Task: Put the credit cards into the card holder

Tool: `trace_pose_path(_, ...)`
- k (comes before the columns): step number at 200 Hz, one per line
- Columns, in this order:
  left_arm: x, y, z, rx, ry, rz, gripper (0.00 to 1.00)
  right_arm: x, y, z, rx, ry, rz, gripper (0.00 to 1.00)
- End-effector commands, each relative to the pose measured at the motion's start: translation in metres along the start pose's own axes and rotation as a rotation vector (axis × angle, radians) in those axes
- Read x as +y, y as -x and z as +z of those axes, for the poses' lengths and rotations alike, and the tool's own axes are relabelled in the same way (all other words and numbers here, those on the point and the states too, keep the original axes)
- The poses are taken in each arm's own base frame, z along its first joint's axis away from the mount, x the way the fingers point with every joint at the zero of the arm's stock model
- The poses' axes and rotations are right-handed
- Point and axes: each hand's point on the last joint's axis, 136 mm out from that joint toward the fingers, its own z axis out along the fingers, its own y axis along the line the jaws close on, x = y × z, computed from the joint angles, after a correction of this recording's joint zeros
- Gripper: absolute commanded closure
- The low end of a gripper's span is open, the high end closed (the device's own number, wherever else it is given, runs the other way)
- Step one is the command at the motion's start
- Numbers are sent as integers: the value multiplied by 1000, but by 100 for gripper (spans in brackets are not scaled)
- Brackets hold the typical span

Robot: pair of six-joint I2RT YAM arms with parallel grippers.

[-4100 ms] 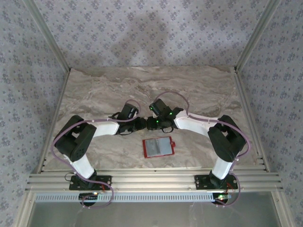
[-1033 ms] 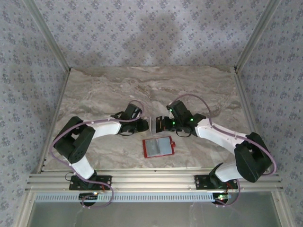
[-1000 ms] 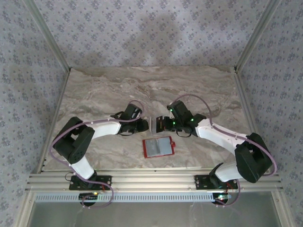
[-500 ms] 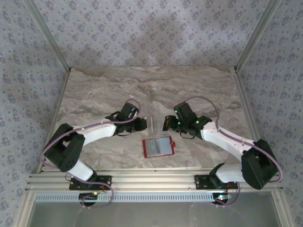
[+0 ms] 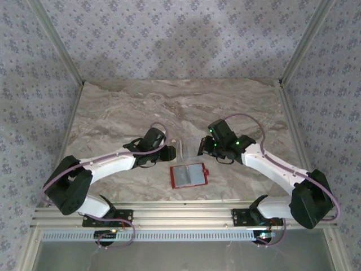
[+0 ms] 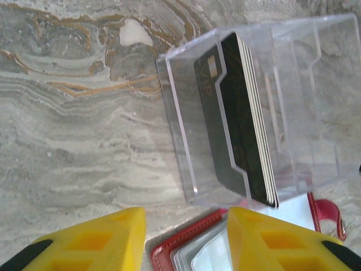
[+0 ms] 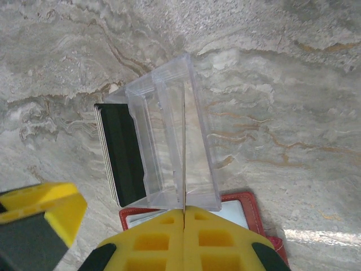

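- Left wrist view: cards (image 6: 237, 118) stand on edge, stacked at one end of clear box (image 6: 299, 96) on table (image 6: 73, 113).
- Wallet (image 5: 189, 175) lies open, grey side up, just beside box on arms' side.
- L end effector (image 6: 185, 220): part open, empty, over wallet edge.
- R end effector (image 7: 184, 220): fingers pressed together, card held edge-on, by box.

The overhead camera sits high behind my bases, looking down and forward over the whole table (image 5: 141, 107) from far off. Each wrist camera looks steeply down past my own yellow tips, very near the tabletop: my left fingers (image 6: 101, 237) frame one, my right fingers (image 7: 163, 237) the other. Both share the clear box (image 6: 186, 124) and the red wallet (image 6: 175, 245) edge, seen from opposite sides.
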Motion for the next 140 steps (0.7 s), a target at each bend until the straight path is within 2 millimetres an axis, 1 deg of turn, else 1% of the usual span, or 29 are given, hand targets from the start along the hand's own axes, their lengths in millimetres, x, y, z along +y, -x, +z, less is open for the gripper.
trace_pose_path(1,3,-10,-12,-10,32,60,56,1,6,-12,-33,-33,19,100)
trace_pose_path(34,-1,-32,-21,1,36,128,52,-3,0,-19,-42,-23,9,100)
trace_pose_path(43,-4,-38,-22,10,39,150,50,-2,-3,-23,-42,-6,-12,100)
trace_pose_path(53,-5,-43,-22,17,52,176,49,4,-7,-25,-34,47,-52,100)
trace_pose_path(64,-4,-47,-20,23,77,199,48,15,-18,-27,1,136,-109,100)
trace_pose_path(73,-4,-49,-17,30,92,214,47,16,-28,-26,36,171,-149,100)
trace_pose_path(104,-4,-55,-4,60,157,265,47,3,-63,-21,147,209,-250,100)
trace_pose_path(126,-6,-60,7,83,191,294,47,-5,-77,-18,167,239,-270,100)
trace_pose_path(140,-6,-62,12,88,217,307,48,-5,-85,-18,183,275,-285,100)
